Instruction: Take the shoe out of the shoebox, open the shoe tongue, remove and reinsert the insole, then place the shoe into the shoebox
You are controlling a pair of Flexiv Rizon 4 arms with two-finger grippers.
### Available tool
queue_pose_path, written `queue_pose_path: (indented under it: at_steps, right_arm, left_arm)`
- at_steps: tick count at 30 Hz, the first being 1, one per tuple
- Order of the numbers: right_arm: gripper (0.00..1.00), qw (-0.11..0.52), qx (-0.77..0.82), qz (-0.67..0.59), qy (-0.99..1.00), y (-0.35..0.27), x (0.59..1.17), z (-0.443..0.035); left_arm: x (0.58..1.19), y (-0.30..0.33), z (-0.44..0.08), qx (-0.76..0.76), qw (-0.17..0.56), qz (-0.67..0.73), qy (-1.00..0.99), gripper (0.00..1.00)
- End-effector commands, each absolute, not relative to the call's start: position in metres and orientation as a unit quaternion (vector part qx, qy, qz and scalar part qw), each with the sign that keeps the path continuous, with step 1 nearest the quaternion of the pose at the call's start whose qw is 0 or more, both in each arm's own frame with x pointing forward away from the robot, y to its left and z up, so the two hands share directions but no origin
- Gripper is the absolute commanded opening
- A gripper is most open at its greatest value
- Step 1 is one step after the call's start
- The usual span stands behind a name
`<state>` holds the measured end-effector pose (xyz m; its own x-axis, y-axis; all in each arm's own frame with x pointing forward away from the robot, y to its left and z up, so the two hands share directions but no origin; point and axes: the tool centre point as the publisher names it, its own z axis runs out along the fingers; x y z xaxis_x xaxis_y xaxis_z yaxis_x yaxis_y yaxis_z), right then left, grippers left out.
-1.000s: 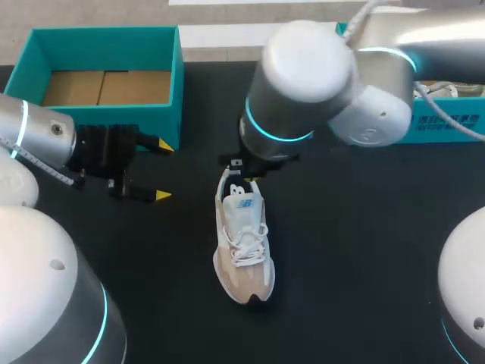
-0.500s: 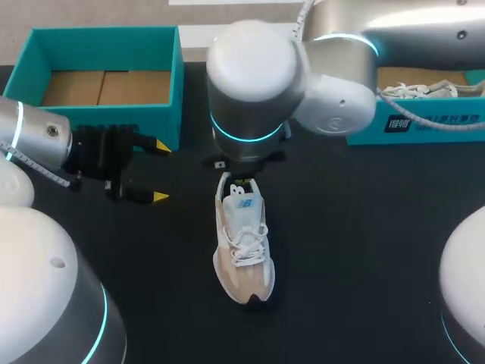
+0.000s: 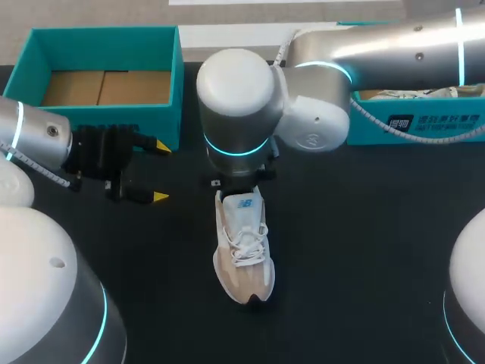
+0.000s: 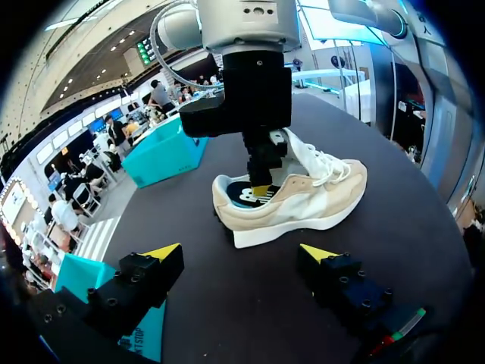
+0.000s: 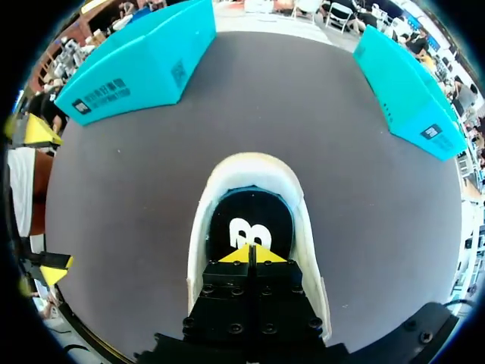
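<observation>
A beige and white shoe lies on the black table, heel toward the far side; the left wrist view shows its side. My right gripper is shut, its yellow tips together inside the heel opening just above the dark insole. In the left wrist view the right gripper dips into the shoe's heel. In the head view the right arm's wrist hides the heel and that gripper. My left gripper stands open left of the shoe, nothing between its fingers, also seen as left gripper.
An open teal shoebox with a cardboard floor stands at the back left. A second teal box at the back right holds another shoe. Both boxes flank the shoe in the right wrist view.
My right arm has swung left and come down over the shoe's heel, its tips now inside the opening. The shoe and the left arm have stayed put.
</observation>
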<state>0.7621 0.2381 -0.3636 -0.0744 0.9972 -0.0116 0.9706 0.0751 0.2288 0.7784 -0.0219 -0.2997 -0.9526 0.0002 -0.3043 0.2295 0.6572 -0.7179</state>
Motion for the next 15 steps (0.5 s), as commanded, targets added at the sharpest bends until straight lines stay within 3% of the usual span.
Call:
queue_pose_path:
  at_steps: [1,11,15]
  right_arm:
    - [0.00,0.079,0.679,0.076,0.726,0.235,0.762,-0.377]
    - [0.00,0.058,0.680,0.058,0.728,0.237,0.764,-0.415]
    - [0.00,0.074,0.682,0.067,0.724,0.237,0.765,-0.403]
  left_arm:
    - [0.778,-0.022,-0.299,0.064,0.140,-0.407,0.900,1.00]
    - [0.778,-0.022,-0.299,0.064,0.140,-0.407,0.900,1.00]
    - [0.778,-0.022,-0.299,0.064,0.140,-0.407,0.900,1.00]
